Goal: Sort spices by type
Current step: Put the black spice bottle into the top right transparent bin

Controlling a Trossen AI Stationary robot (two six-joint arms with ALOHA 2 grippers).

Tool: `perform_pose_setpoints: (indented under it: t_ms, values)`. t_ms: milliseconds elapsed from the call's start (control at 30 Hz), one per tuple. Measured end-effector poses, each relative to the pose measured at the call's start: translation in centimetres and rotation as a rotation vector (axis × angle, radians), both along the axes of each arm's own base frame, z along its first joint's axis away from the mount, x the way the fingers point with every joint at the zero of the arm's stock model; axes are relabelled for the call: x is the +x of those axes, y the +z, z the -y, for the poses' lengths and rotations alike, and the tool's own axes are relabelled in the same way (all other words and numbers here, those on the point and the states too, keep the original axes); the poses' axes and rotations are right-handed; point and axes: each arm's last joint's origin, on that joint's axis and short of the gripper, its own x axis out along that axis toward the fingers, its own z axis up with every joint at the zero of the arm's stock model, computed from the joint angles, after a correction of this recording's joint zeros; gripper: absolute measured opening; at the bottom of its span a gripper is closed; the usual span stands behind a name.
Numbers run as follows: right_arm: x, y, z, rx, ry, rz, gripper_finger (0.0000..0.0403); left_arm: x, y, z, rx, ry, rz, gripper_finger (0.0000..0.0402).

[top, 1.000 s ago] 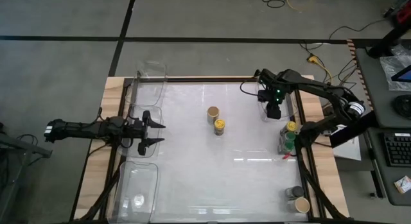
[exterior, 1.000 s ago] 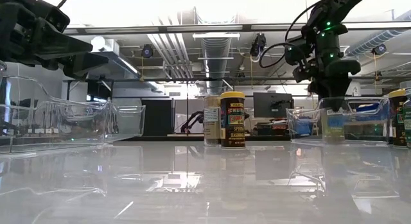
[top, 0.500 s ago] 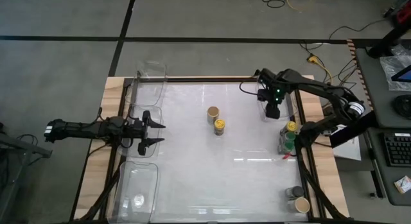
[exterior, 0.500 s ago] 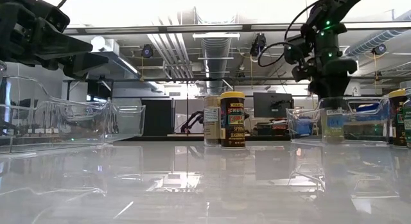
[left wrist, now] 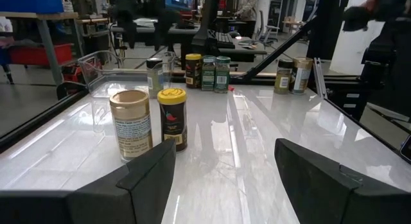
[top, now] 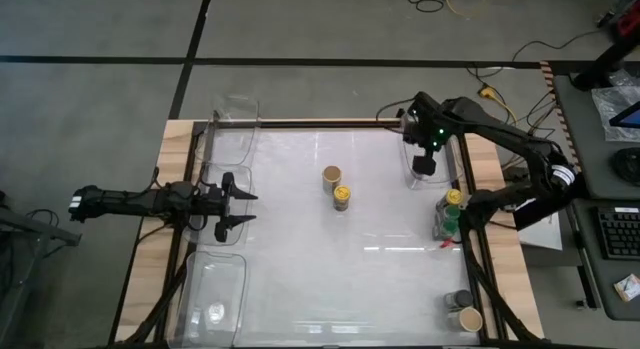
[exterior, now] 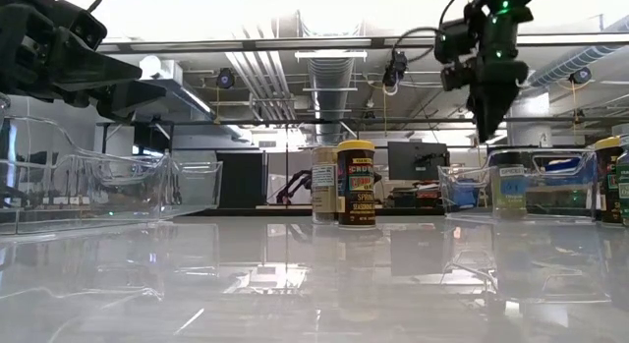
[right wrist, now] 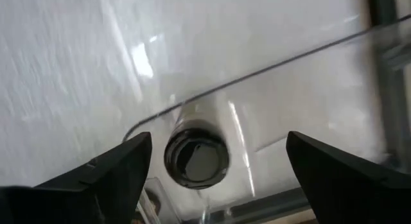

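Note:
My right gripper [right wrist: 215, 150] hangs open above the clear bin [top: 430, 171] at the table's far right, pointing steeply down. A black-lidded spice jar [right wrist: 196, 161] stands upright on the bin's floor below the fingers, apart from them; the low view shows this jar [exterior: 509, 191] under the gripper [exterior: 488, 122]. A tan-lidded jar [top: 332, 175] and a yellow-lidded jar [top: 342, 197] stand side by side mid-table. My left gripper [top: 240, 207] waits open and level at the left edge, facing those two jars [left wrist: 130, 124] [left wrist: 172, 118].
Several more jars stand along the right edge: a yellow-lidded and two green-lidded ones [top: 450, 214], and two near the front right corner [top: 465, 309]. Clear bins sit at the far left [top: 232, 129] and near left [top: 215, 289].
My right gripper has let go of the black-lidded jar and risen straight up out of the far right bin. The jar stays standing in the bin.

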Motion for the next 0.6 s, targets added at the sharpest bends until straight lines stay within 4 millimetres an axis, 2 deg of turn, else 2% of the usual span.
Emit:
perform_pose_setpoints:
  t_ms: [100,233,433,600]
  values:
    - [0.3,1.6,-1.1,-0.004,-0.005,0.068,0.0352,0.0,0.0,0.0,0.000,0.000,0.000,0.0251]
    - [1.1,3.3,-4.2,0.067,0.030,0.219,0.0352,0.0,0.0,0.0,0.000,0.000,0.000,0.0251]
    - [2.5,4.3,-10.9,0.150,0.105,0.327,0.0348,0.0,0.0,0.0,0.000,0.000,0.000,0.0251]
    - [3.4,3.9,-17.2,0.182,0.139,0.317,0.0343,0.0,0.0,0.0,0.000,0.000,0.000,0.0251]
